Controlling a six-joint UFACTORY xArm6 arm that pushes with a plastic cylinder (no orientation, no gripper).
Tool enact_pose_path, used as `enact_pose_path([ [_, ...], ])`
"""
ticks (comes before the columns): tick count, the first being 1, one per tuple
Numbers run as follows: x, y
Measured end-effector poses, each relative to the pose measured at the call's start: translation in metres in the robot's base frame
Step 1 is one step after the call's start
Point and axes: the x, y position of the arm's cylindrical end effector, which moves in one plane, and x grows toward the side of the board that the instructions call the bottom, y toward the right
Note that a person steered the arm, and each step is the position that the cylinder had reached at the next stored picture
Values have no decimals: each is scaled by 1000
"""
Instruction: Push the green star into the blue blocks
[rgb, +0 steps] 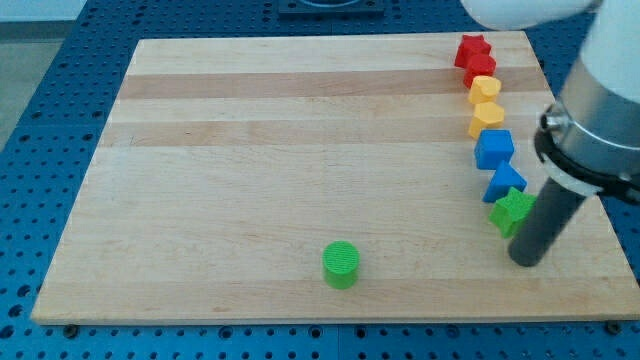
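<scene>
Green star (511, 210) sits at the near right of the wooden board (250, 170), touching the near blue block (506, 183) just behind it. A second blue block (494, 148) lies farther back in the same line. My tip (526, 261) rests just right of and nearer than the star; no fingers here, a bare rod holding nothing. Beyond the blues: two yellow blocks (486, 104), then a red star (473, 51). Green cylinder (341, 264) stands alone, near centre.
</scene>
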Motion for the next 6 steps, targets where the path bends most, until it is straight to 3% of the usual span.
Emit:
enact_pose_path([
  [2,3,1],
  [6,-67,1],
])
